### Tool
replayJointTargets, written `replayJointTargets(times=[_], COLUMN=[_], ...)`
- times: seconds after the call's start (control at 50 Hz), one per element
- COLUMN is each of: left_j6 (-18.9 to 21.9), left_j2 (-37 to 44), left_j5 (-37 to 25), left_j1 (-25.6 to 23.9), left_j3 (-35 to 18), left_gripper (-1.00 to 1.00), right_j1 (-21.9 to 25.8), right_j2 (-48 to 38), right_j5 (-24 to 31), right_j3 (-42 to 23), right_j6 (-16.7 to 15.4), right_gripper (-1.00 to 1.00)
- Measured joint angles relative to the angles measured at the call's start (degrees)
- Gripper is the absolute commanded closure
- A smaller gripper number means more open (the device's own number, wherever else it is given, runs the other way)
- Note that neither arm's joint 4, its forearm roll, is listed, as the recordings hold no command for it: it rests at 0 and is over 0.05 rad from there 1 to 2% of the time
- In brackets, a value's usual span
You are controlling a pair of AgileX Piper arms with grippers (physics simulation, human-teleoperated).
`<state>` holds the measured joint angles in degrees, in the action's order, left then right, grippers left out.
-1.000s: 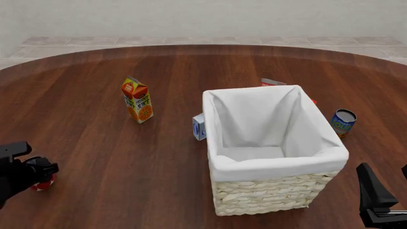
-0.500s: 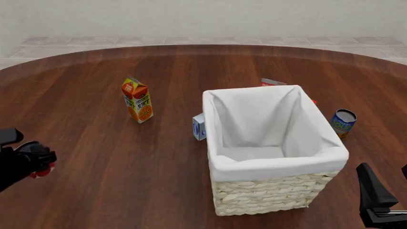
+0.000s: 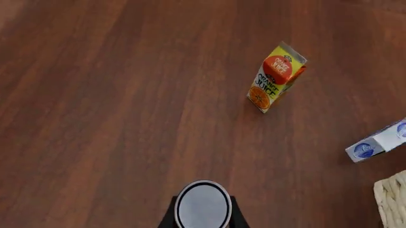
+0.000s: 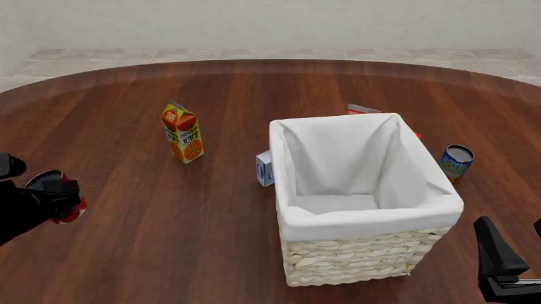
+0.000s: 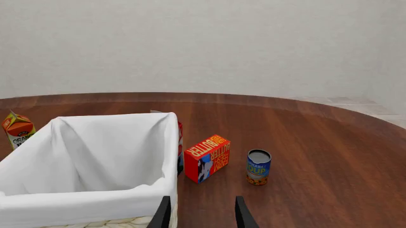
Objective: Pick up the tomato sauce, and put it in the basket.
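The tomato sauce is a small red can held clear of the table at the far left, with my left gripper shut on it. In the left wrist view its silver top sits between the dark fingers. The basket, pale wicker with a white lining, stands right of centre, well away from the can. My right gripper hovers low at the front right corner beside the basket. In the right wrist view the right gripper is open with nothing between its fingers.
An orange juice carton stands left of the basket and a small blue-and-white box stands just off its left wall. A blue-and-yellow can and a red butter box sit to the basket's right.
My left gripper has risen and shifted slightly right with the tomato sauce, lifting it off the table. The right arm has not moved.
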<state>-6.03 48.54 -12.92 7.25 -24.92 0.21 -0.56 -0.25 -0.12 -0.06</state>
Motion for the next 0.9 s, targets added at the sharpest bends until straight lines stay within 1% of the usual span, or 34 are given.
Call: replayJointTargets(times=[0.24, 0.38, 0.56, 0.9], left_j6=[-1.4, -1.4, -0.4, -1.7], left_j2=[-6.7, -8.9, -9.9, -8.5], left_j5=[-8.8, -12.5, -15.2, -19.5], left_j1=[-5.8, -8.8, -12.3, -19.3], left_j3=[-5.0, -8.0, -11.0, -17.4], left_gripper=[1.00, 1.00, 1.00, 1.00], right_j1=[0.0, 0.0, 0.0, 0.0], right_j2=[0.0, 0.0, 0.0, 0.0], right_j5=[0.0, 0.0, 0.0, 0.0], right_j3=[0.0, 0.0, 0.0, 0.0], right_j6=[0.0, 0.0, 0.0, 0.0], right_gripper=[-1.00, -1.00, -1.00, -1.00])
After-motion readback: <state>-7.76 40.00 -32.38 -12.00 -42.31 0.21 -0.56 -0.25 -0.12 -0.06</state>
